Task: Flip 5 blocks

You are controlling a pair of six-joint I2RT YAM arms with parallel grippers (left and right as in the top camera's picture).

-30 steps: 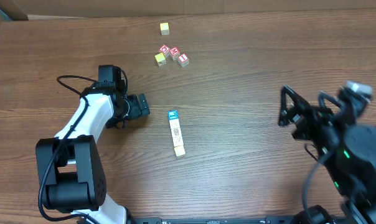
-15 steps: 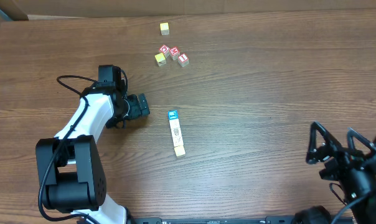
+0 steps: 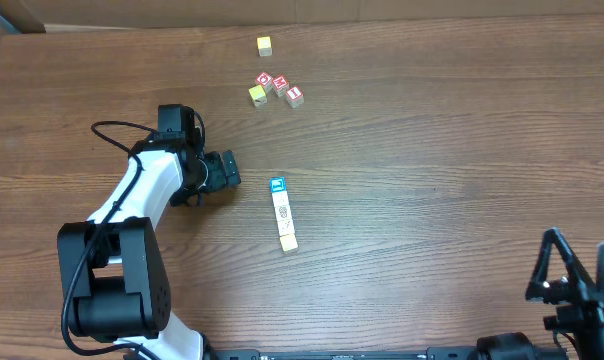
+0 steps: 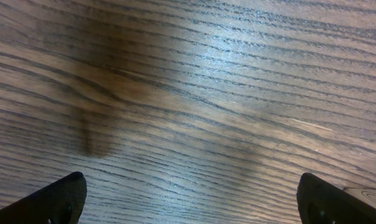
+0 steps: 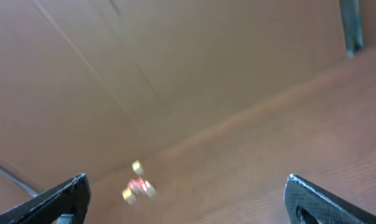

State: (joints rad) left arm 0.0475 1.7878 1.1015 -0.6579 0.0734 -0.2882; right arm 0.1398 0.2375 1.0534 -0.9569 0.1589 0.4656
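Wood-grain table (image 3: 412,130), brown, seen from overhead.

Item 1: blocks (image 3: 283,214), 5 small cubes butted end to end in 1 straight row. A blue-printed face lies at the far end and a yellowish cube at the near end, with pale faces between.

Item 2: left gripper (image 3: 232,170), just left of the row's far end and apart from it. The white forearm rises from a black base well to the near left of the row, bends at the elbow, and points the jaws toward the row. Jaws spread wide, nothing between them; the wrist view shows only bare grain between the fingers (image 4: 57,199).

Item 3: right gripper (image 3: 577,272), well to the near right of the row at the table's edge. The wrist is tilted upward toward a cardboard wall (image 5: 194,68). Jaws fully apart, empty.

Item 4: red-and-white cubes (image 3: 279,86), 3 clustered beyond the row's far end, with 1 yellow cube (image 3: 257,95) touching their left side.

Item 5: yellow-topped cube (image 3: 265,45), alone, farther beyond the row.
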